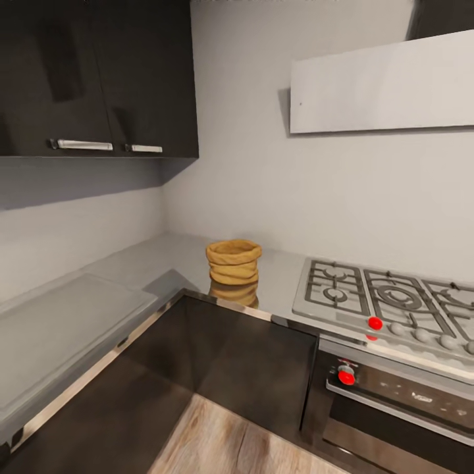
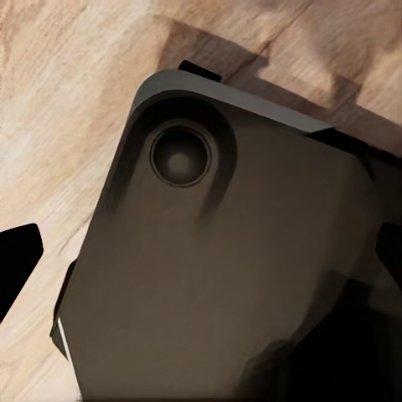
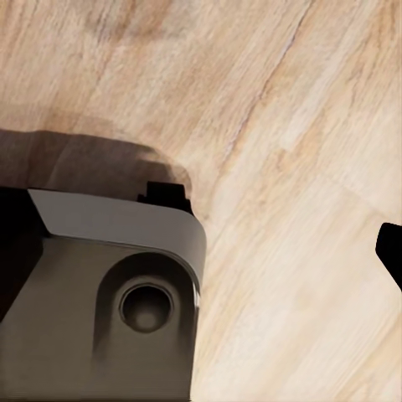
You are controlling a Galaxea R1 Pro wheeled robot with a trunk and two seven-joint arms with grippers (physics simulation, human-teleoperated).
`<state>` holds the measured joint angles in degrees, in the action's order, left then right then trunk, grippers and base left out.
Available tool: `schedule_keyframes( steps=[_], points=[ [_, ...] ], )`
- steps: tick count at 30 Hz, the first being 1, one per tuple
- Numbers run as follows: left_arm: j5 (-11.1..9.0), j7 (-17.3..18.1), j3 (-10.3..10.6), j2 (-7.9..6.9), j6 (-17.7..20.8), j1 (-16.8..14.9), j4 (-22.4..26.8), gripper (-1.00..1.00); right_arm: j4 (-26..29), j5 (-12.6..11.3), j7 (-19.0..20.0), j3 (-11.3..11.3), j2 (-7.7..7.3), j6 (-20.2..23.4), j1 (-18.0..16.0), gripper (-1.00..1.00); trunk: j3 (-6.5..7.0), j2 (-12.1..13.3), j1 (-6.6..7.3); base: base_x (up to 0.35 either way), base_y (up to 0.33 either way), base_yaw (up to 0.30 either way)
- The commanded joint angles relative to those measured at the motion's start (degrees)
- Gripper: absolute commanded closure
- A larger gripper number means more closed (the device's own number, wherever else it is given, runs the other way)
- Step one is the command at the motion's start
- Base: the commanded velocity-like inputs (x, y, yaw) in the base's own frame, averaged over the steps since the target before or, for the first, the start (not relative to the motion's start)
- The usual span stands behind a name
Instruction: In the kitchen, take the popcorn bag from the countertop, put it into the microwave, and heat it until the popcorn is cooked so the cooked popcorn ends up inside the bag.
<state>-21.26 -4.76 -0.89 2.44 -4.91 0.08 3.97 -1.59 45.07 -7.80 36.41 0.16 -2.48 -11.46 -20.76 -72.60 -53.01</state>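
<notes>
The popcorn bag (image 1: 233, 261), a squat tan sack with a rolled rim, stands upright on the glossy grey countertop (image 1: 151, 260) near the inner corner, just left of the gas hob (image 1: 388, 299). Its mouth is seen from above at an angle, so part of the inside shows. The microwave is out of view. In the left wrist view my left gripper (image 2: 201, 255) hangs open over the robot's dark base (image 2: 218, 276), one black fingertip (image 2: 18, 260) at each edge of the picture. My right gripper (image 3: 201, 251) also stands open over the wooden floor (image 3: 293, 167), one fingertip (image 3: 390, 251) showing.
Dark wall cabinets (image 1: 99, 79) hang above the left run of counter, and a pale hood (image 1: 382, 85) sits over the hob. A built-in dark oven (image 1: 395, 401) with red knobs is below the hob. Dark cabinet fronts (image 1: 243, 368) line the corner above a wooden floor (image 1: 230, 447).
</notes>
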Motion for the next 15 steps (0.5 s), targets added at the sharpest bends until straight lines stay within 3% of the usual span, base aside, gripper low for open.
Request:
schedule_keyframes(
  steps=[1,15],
  points=[
    [-0.17,-0.16,-0.07,0.02,-0.1,0.01,0.07,-1.0,-0.17,0.51,-0.31,0.47,-0.07,-0.25,-0.06,-1.0,0.13,0.38,0.23,0.0,0.0,0.0],
    [-0.01,-0.16,-0.01,0.03,-0.1,0.01,0.07,-1.0,-0.17,0.72,-0.28,0.33,-0.12,-0.33,-0.06,-1.0,1.74,6.0,3.3,0.0,0.0,0.0]
  ],
)
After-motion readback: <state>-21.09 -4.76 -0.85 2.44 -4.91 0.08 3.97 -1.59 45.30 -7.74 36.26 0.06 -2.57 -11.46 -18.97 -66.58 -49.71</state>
